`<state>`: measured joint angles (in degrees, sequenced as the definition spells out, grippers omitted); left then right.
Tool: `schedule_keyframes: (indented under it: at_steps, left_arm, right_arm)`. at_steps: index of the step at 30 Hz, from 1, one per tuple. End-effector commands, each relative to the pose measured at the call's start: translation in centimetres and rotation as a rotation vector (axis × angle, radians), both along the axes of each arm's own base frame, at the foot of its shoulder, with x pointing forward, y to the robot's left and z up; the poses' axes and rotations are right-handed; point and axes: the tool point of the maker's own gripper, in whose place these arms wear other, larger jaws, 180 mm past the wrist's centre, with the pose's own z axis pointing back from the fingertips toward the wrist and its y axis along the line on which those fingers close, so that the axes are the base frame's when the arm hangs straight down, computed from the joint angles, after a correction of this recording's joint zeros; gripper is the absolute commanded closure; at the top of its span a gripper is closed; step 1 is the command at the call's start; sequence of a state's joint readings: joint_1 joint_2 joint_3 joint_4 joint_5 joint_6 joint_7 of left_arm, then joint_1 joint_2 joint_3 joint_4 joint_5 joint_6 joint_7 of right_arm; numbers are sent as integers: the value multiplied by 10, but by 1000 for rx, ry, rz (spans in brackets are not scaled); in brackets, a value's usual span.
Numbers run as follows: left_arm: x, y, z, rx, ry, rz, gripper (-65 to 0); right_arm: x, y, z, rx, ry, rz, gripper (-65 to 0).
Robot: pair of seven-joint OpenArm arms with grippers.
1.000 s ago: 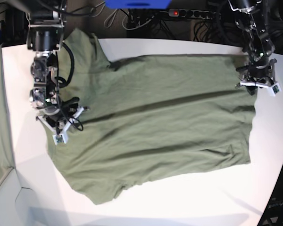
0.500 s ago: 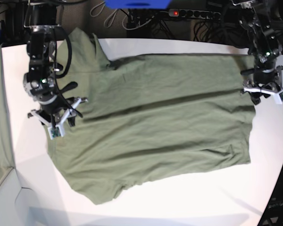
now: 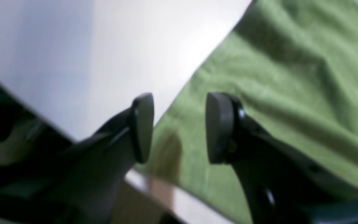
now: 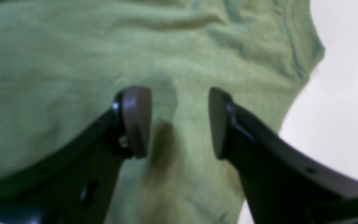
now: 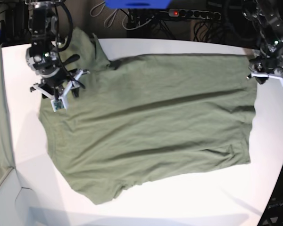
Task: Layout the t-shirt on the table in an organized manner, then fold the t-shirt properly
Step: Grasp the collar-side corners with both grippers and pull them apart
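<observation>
T-shirt (image 5: 151,122), olive-green, flat, lightly creased

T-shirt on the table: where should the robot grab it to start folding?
Probably by the bottom hem of the t-shirt, coming in from the side of the left hand. That edge lies straight and flat on the table, with bare white beside it, so a finger could slip under.

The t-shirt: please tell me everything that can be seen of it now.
The t-shirt is plain olive-green, soft knit cloth with mild wrinkles. It lies spread nearly flat on the white table, collar end toward the base view's left, hem toward its right. One short sleeve points to the near edge, the other to the far edge. The right gripper hovers open over its collar end; the left gripper is open above its hem edge. Neither holds it.
</observation>
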<state>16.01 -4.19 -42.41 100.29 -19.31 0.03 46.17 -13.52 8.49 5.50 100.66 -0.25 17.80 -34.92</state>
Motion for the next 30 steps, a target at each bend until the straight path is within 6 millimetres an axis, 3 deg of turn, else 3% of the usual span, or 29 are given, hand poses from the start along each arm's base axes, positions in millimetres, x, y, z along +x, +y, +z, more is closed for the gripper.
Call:
schedule_keyframes:
  at_steps: [1,4,9,11,14,21,27,30]
  left_arm:
    - [1,9,16,26,-29,14,-272]
    - [-14,15,20,30,-18,50,-286]
    - [-31,18,13,40,33,46,-446]
    - [-36,18,10,43,46,43,-472]
    - [-40,12,5,34,63,30,-474]
    - [-27,-15,-14,9,77,-113,-476]
    - [-30,-16,-23,3,80,-127,-473]
    - [-32,-15,-23,8,86,-135,-473]
  right_arm:
    - [5,-5,17,-7,-61,-10,-326]
    - [-7,-8,26,-7,-77,-32,-328]
    - [-30,-6,20,-11,-38,-26,-330]
    - [-36,-6,15,-11,-20,-27,-331]
    - [-43,-8,10,-13,-1,-31,-331]
    - [-49,-9,7,-14,14,-34,-331]
    - [-53,-9,6,-15,22,-34,-330]
    - [-53,-21,7,-28,18,-62,-330]
